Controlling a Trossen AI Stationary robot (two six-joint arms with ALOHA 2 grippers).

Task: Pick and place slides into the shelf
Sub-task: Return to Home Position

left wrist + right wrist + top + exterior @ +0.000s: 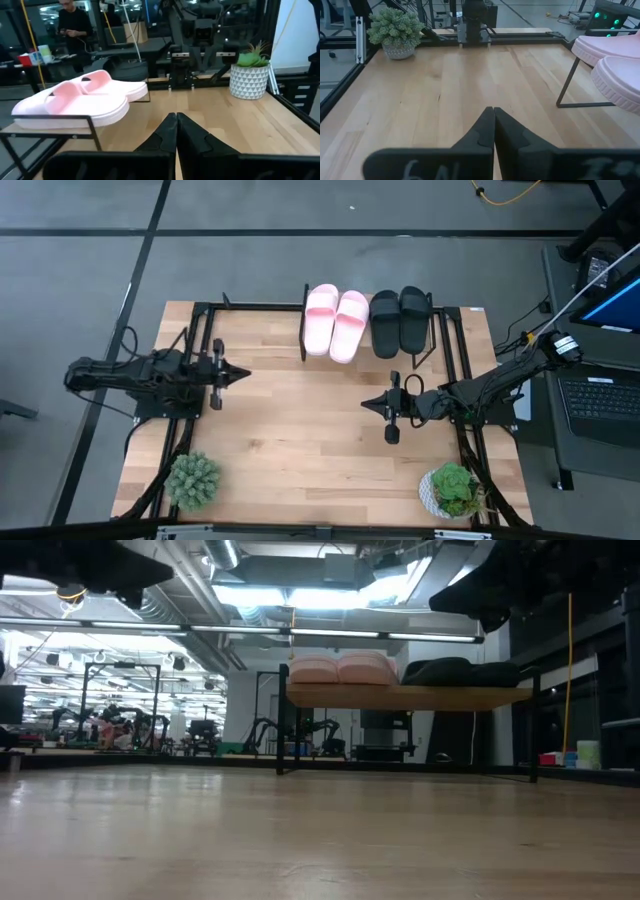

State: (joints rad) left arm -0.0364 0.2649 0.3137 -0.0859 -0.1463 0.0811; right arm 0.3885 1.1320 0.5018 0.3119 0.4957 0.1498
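Two pale pink slides and two black slides lie side by side, soles down, on the shelf's light-wood top board at the table's far edge. The pink pair also shows in the left wrist view and at the edge of the right wrist view. My left gripper is shut and empty over the table's left side, pointing right. My right gripper is shut and empty right of the table's middle, pointing left.
A potted green plant stands at the near left corner and another in a white pot at the near right. The shelf's thin black side frames stand on the table. A person stands beyond the table. Bare wood lies between the grippers.
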